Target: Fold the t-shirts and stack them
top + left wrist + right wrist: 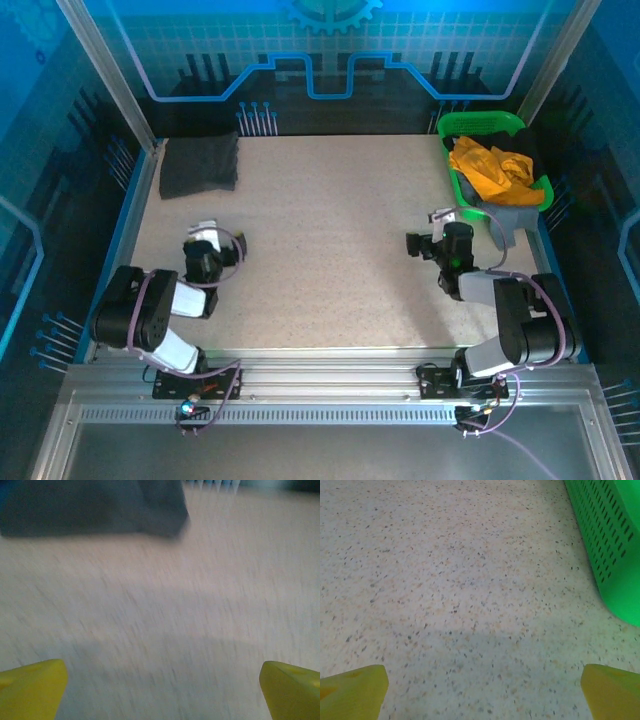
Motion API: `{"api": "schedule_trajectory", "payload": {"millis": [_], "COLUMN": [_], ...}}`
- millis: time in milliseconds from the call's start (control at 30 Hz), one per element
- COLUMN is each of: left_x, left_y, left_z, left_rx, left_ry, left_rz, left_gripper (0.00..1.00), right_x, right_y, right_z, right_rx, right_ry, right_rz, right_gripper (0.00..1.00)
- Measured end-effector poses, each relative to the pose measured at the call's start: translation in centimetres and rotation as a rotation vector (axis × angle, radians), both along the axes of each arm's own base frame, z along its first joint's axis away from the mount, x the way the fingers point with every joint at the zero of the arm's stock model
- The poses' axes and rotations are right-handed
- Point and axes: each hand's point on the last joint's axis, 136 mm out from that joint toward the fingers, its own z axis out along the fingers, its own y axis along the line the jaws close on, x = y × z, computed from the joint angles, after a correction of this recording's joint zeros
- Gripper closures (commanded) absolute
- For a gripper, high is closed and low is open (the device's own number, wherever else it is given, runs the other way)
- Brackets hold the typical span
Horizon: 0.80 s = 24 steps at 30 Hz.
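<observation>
Left wrist view blurred; dark t-shirt (90, 505) cut off by its top edge, detail unreadable. Grey t-shirt (512, 220) partly hidden, draped over the near rim of green basket (478, 124); orange-yellow t-shirt (488, 168) crumpled inside it. Both arms folded low, elbows back by their bases. Left gripper (214, 238) and right gripper (440, 232) spread wide, empty, over bare table (340, 250). Dark t-shirt lies folded flat, far-left corner

Surface: speckled beige flat tabletop (350, 250), edged by metal rails.
Far left corner: folded dark charcoal cloth t-shirt (198, 165), lying flat.
Far right corner: green slotted plastic basket (482, 124), standing upright; grey cloth (512, 218) spills over its near side.
</observation>
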Motion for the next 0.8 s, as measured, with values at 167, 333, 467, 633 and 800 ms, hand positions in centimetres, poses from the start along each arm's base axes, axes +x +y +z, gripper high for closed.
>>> {"api": "schedule_trajectory", "payload": {"millis": [167,333,467,633,800], "left_x": [2.8,3.6,3.6,3.5,3.5], "left_y": [0.0,1.7,1.7,1.7,1.7], "left_z": [2.5,4.1,3.9,3.9,3.8], "left_rx": [0.011,-0.004,-0.004,-0.004,0.002], "left_ry": [-0.052,-0.096,-0.091,-0.091,-0.085], "left_rz": [-0.013,0.041,0.041,0.041,0.048], "left_gripper": [0.01,0.01,0.01,0.01,0.01], "right_x": [0.6,1.2,1.2,1.4,1.5], "right_y": [0.0,0.0,0.0,0.7,1.0], "right_z": [0.5,1.5,1.5,1.7,1.9], "right_rx": [0.008,0.011,0.011,0.023,0.031], "right_ry": [-0.039,-0.071,-0.072,-0.075,-0.080], "right_rz": [0.005,0.002,0.003,0.044,0.065], "right_gripper": [0.00,0.00,0.00,0.00,0.00]}}
